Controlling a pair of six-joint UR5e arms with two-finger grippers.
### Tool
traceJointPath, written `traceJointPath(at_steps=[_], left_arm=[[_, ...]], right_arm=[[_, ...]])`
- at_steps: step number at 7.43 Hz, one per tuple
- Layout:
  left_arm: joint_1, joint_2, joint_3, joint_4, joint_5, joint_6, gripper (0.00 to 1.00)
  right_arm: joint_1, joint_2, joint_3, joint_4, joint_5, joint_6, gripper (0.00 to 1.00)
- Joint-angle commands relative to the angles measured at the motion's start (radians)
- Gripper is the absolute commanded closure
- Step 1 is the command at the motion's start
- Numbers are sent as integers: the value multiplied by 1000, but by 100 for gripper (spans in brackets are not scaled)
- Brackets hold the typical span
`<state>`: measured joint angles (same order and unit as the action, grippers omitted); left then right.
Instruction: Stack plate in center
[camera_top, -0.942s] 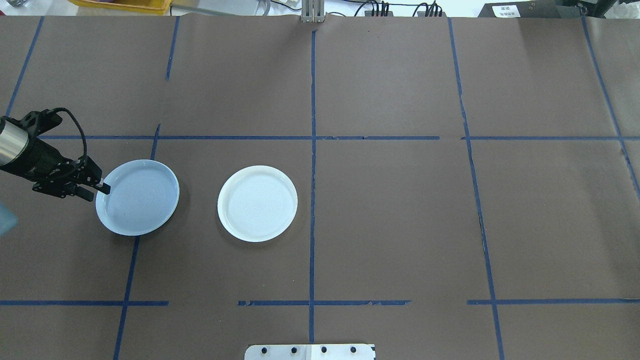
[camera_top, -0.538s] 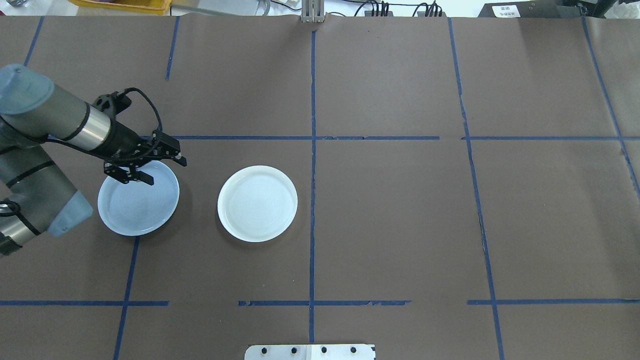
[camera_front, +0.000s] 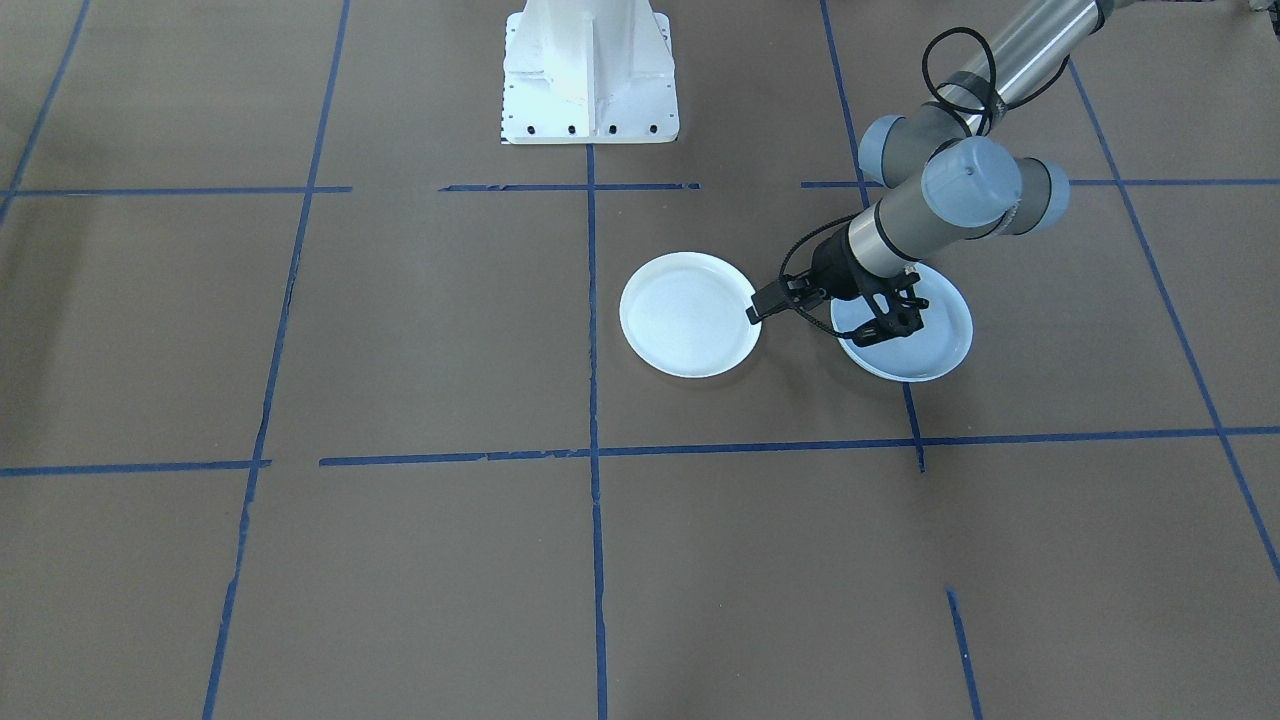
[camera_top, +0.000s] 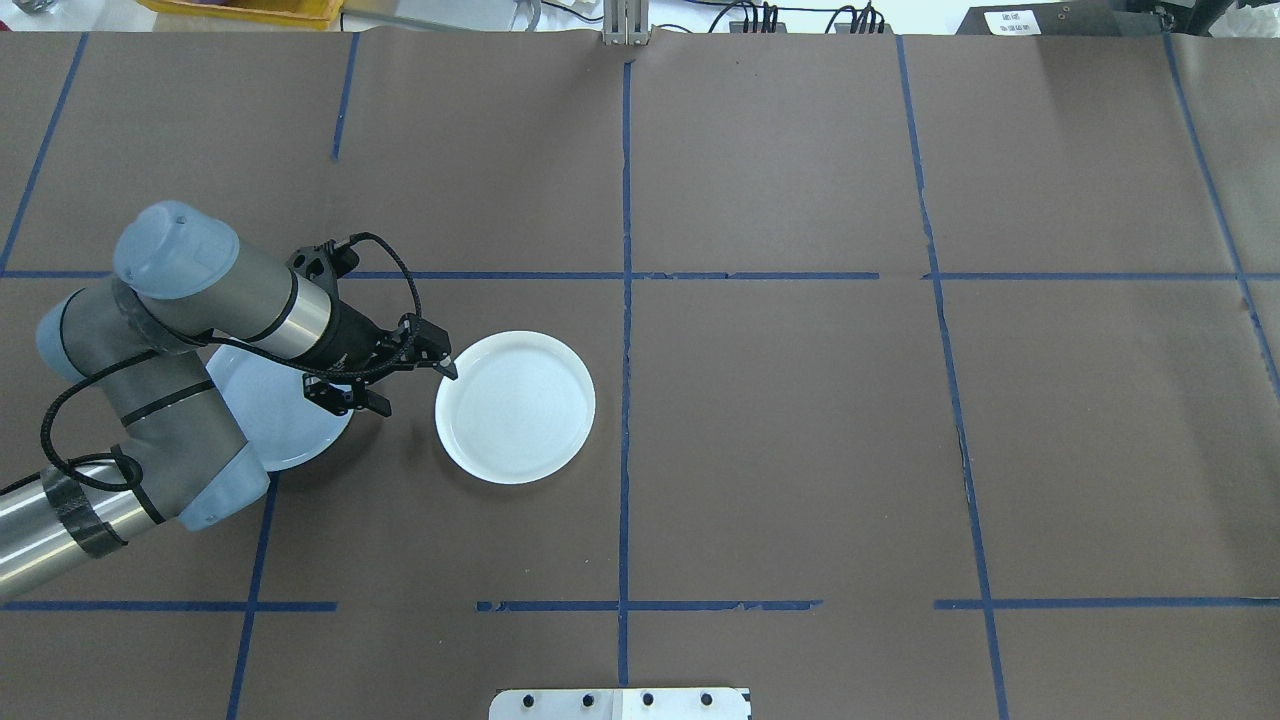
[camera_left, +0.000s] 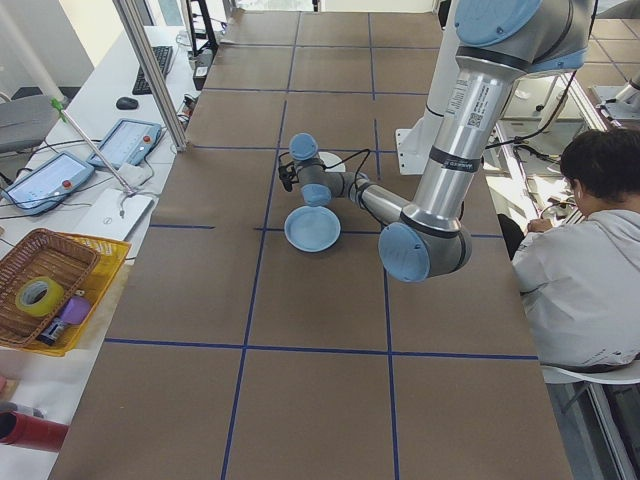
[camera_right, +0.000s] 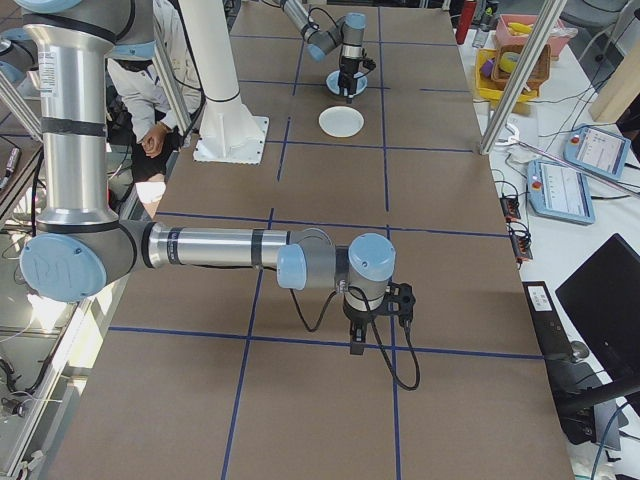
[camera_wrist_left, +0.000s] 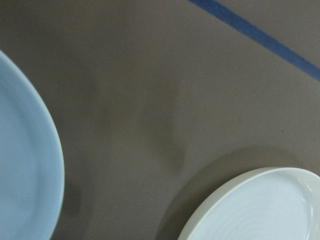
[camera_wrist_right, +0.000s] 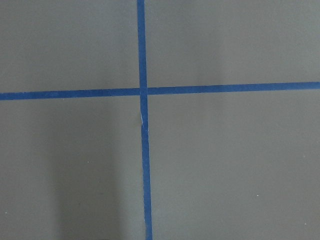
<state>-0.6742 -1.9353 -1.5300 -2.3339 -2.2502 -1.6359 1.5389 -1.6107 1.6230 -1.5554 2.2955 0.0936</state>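
Observation:
A bright white plate (camera_top: 515, 407) (camera_front: 690, 315) lies left of the table's middle line. Left of it lies a pale blue-grey plate (camera_top: 262, 425) (camera_front: 925, 340), partly under my left arm. I cannot tell whether it is the center plate or whether another plate lies under it. My left gripper (camera_top: 413, 388) (camera_front: 812, 323) hangs open and empty over the gap between the two plates. One of its fingertips (camera_top: 449, 371) reaches the white plate's left rim. My right gripper (camera_right: 380, 322) shows only in the exterior right view, open and empty.
Brown paper with a blue tape grid (camera_top: 626, 300) covers the table. The white robot base (camera_front: 588, 70) stands at the near edge. A person (camera_left: 590, 250) sits beside the table. A basket (camera_left: 50, 290) and tablets (camera_left: 125, 143) lie on a side bench.
My left gripper has swung right, from the blue-grey plate's left rim, across that plate, to the white plate's left rim. The blue-grey plate shifted slightly at first.

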Motion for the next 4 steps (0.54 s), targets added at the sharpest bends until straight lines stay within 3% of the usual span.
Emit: traceJointPath(at_steps=[1, 2, 4], left_arm=[[28, -4, 1, -8, 17, -8, 20], [28, -4, 1, -9, 17, -9, 37], [41, -4, 7, -9, 17, -9, 37]], right_arm=[[0, 0, 0, 0, 1, 0, 0], [0, 0, 0, 0, 1, 0, 0], [0, 0, 0, 0, -1, 0, 0]])
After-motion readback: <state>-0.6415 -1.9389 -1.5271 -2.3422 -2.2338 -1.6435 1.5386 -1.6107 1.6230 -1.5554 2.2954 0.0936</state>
